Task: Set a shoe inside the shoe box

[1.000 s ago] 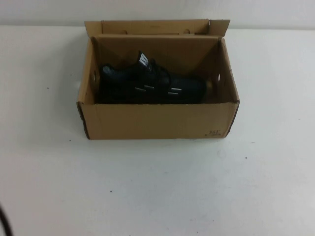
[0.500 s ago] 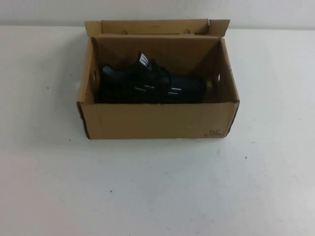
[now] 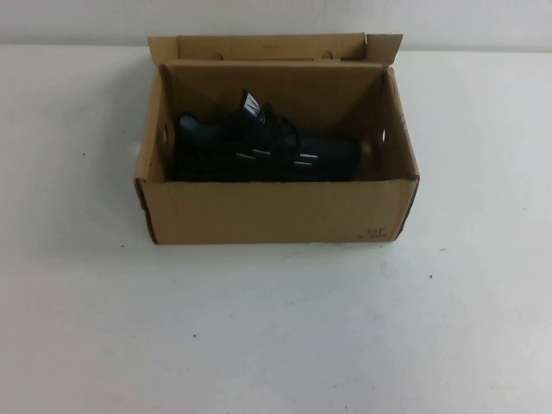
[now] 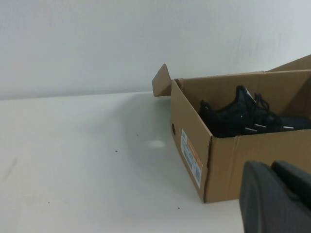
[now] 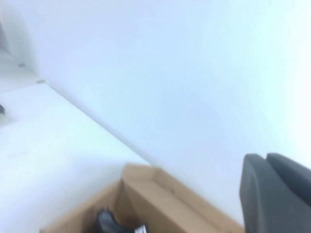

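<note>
The black knit shoe [image 3: 263, 147] lies on its sole inside the open brown shoe box [image 3: 276, 211], toe to the right, white tongue logo up. The flap lid stands open at the back. Neither gripper shows in the high view. In the left wrist view the left gripper [image 4: 272, 166] is shut and empty, raised in front of the box, with the shoe [image 4: 243, 119] visible inside. In the right wrist view the right gripper [image 5: 266, 157] is shut and empty, raised and apart from the box [image 5: 150, 194]; a bit of the shoe [image 5: 109, 222] shows.
The white table [image 3: 276, 328] surrounds the box on all sides. A white wall [image 3: 276, 17] runs along the table's far edge, just behind the box lid. An orange-and-white label [image 4: 191, 156] is on the box's left end.
A dark bit of the left arm at the high view's bottom left corner a second ago has gone out of view. Shoe and box have not moved.
</note>
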### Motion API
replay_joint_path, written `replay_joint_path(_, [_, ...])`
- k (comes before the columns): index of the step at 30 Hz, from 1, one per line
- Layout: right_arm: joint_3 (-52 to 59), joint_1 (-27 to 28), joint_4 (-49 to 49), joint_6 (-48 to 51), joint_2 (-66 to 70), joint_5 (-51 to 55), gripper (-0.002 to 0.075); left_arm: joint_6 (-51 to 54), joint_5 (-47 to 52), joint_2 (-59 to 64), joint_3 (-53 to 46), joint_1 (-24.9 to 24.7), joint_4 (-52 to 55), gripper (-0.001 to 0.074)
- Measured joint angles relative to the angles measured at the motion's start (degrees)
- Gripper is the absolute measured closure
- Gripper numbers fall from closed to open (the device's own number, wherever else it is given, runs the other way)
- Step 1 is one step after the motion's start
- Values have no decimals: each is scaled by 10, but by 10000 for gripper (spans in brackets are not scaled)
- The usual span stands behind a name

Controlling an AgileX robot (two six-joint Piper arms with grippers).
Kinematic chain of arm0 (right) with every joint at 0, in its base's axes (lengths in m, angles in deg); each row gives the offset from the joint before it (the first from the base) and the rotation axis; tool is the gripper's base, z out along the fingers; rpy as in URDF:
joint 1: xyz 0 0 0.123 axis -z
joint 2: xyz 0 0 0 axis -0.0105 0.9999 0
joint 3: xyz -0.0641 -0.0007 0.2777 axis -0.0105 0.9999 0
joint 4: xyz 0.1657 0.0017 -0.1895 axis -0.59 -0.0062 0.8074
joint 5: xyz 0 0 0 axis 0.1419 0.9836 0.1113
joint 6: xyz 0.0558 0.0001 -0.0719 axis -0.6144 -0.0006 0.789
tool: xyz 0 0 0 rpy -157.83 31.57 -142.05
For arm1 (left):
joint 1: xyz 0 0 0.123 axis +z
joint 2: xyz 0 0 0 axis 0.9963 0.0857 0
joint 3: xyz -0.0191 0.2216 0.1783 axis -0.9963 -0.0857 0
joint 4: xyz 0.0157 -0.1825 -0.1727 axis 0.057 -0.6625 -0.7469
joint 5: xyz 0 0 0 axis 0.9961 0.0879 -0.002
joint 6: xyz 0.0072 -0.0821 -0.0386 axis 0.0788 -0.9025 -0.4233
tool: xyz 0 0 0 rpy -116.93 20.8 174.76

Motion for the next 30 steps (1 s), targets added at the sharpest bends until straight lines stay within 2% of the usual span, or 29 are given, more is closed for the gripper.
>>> replay_joint_path(17, [738, 0, 9, 2, -387, -380, 741, 0, 3, 0, -1, 0, 0, 736])
replay_joint_path(24, [918, 0, -3, 2, -481, -451, 741, 0, 10, 0, -1, 0, -12, 736])
replay_joint_path(30, [983, 0, -4, 2, -495, -461, 741, 0, 10, 0, -1, 0, -14, 736])
